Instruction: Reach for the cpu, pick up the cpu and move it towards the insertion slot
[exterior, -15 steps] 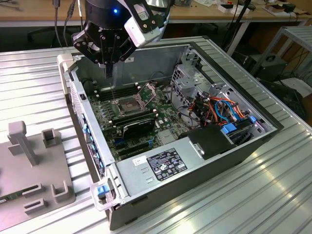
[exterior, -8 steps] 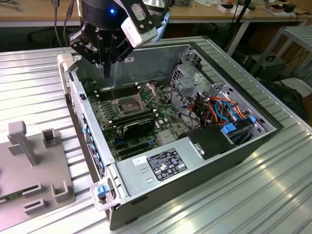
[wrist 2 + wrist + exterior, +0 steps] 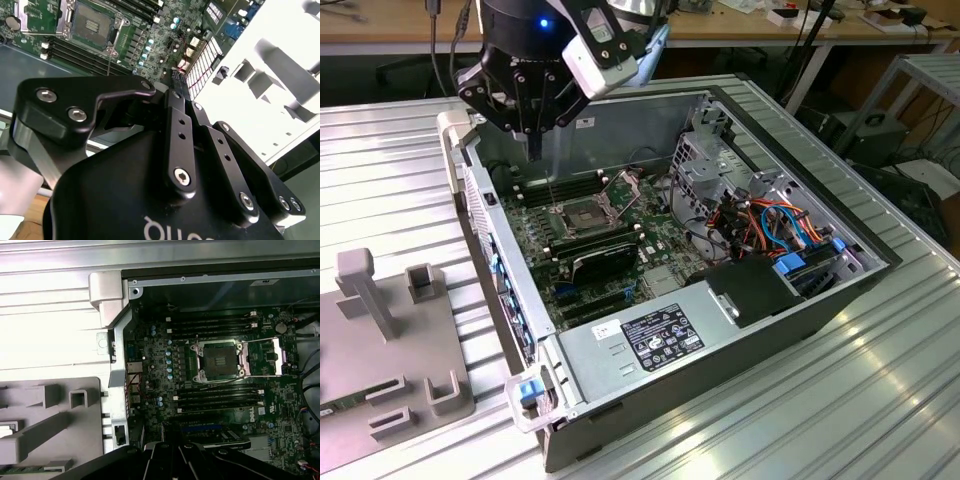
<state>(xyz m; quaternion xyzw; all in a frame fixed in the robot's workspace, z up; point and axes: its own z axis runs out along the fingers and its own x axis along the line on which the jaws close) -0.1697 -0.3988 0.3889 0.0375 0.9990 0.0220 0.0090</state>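
The end effector is hovering over the open computer case, looking pressed together; the cpu is not sitting in its pinch. The insertion slot is lying uncovered just beside it, retention plate swung aside. Doing this well likely means travelling level and slowly, squaring over the dark centre and clearing that plate.

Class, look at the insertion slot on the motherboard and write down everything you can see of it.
The insertion slot is a square socket with a silvery metal frame around a dark centre. It lies flat on the green motherboard, between rows of long black memory slots. Its hinged retention plate is swung open to one side, leaving the centre uncovered. Nothing is seen touching it.
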